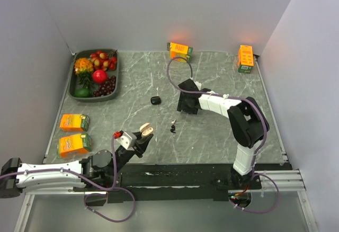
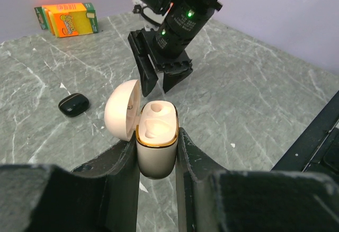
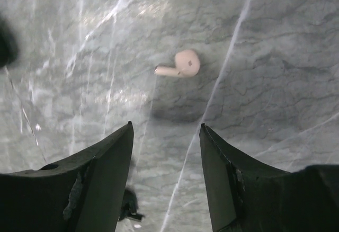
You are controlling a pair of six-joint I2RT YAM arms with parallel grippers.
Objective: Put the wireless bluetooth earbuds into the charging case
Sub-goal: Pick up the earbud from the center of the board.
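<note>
On my left-wrist feed the left pincer is pinching the cream charging case by its lower body, one finger pressed on each side. The case stands upright above the desk, its gold-rimmed mouth facing the camera. Its lid is swung open to the left, and I can see two pale wells inside, though I cannot tell what sits in them. From the top camera this pincer sits near the front edge of the desk, left of centre. The right pincer is spread wide and pointed down at the marble, gripping nothing. In its own wrist view one whitish earbud lies on its side on the desk just beyond the fingertips, apart from both, stem pointing left. From overhead that earbud is visible in front of the right pincer. A black earbud lies on the desk between the two pincers, touching neither. A closed black case rests further back, to the left of the right pincer. Around the edges I count four orange crayon boxes, two at the left edge and two along the back wall, plus a fruit tray in the back left corner.
</note>
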